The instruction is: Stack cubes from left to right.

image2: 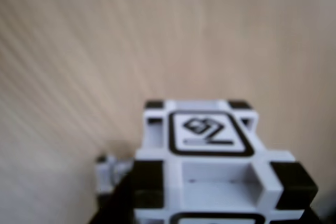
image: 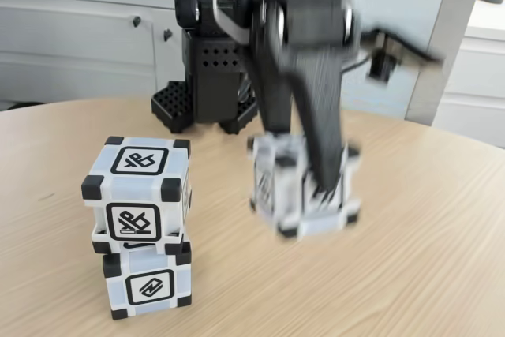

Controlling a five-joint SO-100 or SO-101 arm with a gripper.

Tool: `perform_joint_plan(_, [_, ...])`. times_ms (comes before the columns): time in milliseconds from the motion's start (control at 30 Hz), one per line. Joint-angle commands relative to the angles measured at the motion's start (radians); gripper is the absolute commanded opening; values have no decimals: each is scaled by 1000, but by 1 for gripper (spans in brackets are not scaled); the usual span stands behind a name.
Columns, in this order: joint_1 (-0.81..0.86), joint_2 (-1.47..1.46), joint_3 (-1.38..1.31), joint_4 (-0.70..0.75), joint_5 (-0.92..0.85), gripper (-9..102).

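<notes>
In the fixed view, two white cubes with black corners stand stacked at the left: the upper cube (image: pixel 138 195) sits slightly askew on the lower cube (image: pixel 148 283). A third cube (image: pixel 272 187) is at the table's middle, blurred by motion, with my gripper (image: pixel 319 191) shut on it from above. One black finger (image: pixel 323 155) runs down its front. The wrist view has this held cube (image2: pixel 210 150) close up, glyph face upward, over streaked wood. Whether it touches the table I cannot tell.
The round wooden table (image: pixel 434 274) has free room to the right and in front of the held cube. The arm's black base (image: pixel 209 76) stands at the back. White cabinets (image: pixel 79 37) lie behind the table.
</notes>
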Motion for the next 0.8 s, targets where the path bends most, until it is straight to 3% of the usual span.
perform_joint_plan(0, [40,152,-34,6,-21,0])
perform_joint_plan(600, [400,229,-69,12,-245,0])
perform_joint_plan(767, [407,210,-84,110,-232,0])
